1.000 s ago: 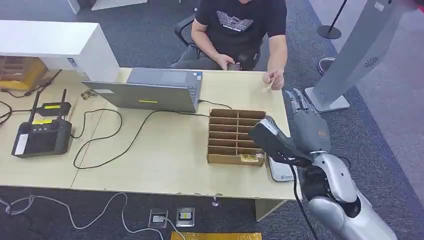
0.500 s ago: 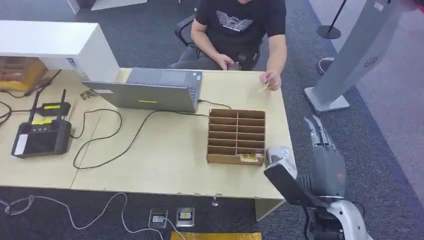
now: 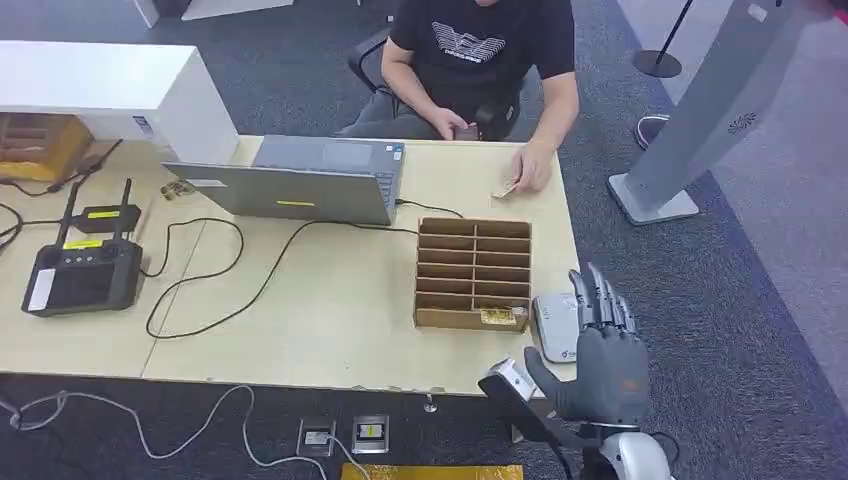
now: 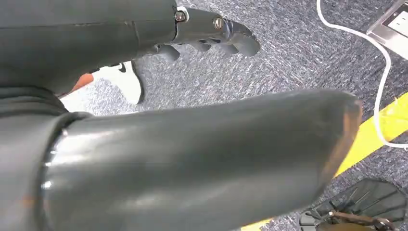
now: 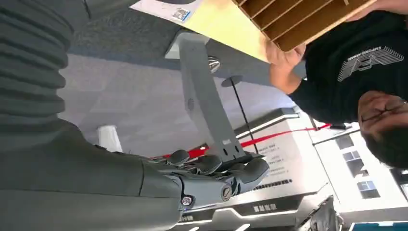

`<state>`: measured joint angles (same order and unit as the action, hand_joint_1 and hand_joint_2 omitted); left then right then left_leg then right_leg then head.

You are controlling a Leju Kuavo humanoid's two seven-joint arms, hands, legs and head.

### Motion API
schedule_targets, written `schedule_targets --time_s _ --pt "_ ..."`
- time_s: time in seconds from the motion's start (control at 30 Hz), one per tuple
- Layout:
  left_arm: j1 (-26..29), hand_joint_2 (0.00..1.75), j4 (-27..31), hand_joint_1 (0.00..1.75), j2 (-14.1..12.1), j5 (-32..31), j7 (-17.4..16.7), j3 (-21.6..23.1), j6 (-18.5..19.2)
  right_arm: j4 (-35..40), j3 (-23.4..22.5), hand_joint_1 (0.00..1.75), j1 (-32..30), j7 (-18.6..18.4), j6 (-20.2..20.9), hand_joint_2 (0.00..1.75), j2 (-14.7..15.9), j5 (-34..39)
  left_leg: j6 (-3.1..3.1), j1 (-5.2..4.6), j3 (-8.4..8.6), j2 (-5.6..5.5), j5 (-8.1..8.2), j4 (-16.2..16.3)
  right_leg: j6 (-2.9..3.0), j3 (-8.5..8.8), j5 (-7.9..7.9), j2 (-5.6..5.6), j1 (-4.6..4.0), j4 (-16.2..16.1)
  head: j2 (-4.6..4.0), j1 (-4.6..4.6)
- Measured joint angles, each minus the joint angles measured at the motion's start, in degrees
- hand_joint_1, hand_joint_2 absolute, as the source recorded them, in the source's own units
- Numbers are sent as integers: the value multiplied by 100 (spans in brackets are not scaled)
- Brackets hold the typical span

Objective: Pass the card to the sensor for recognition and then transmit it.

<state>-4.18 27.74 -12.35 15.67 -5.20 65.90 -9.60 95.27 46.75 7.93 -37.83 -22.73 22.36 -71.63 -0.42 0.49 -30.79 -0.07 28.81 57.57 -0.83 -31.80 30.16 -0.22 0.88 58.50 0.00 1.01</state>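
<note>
The robot's dark grey right hand (image 3: 603, 360) hung off the table's near right corner, fingers straight and spread, holding nothing. Just left of its fingers lay the flat white rounded sensor pad (image 3: 556, 327), its small blue logo unreadable. Beyond that stood the brown cardboard compartment tray (image 3: 473, 272). Well ahead, the small tan card (image 3: 505, 190) lay on the pale wooden table (image 3: 340, 300), pinched by the seated person's hand (image 3: 531, 168). The left hand (image 4: 211, 36) hung over speckled carpet, fingers nearly straight, empty.

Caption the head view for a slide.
Robot's empty right hand hovers off the table corner beside the card reader, while the seated person sets a card down.
</note>
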Motion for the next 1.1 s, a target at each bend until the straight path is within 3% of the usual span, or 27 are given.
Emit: schedule_targets --time_s 0.2,0.6,1.1 --pt "-1 0 2 0 17 17 -17 11 -63 -310 4 0 -32 0 6 175 -271 -293 0 0 0 0 0 0 0 0 0 0 0 0 0 2" --pt "-10 0 166 0 15 223 -192 192 -260 -1233 206 0 69 11 -192 175 -778 352 0 0 -1 0 0 0 0 0 0 -1 0 0 0 2" --pt "-45 0 339 0 -72 124 -243 450 -221 -1733 341 0 127 44 -216 175 -1082 652 0 0 0 0 -1 0 0 0 0 0 0 1 0 2"
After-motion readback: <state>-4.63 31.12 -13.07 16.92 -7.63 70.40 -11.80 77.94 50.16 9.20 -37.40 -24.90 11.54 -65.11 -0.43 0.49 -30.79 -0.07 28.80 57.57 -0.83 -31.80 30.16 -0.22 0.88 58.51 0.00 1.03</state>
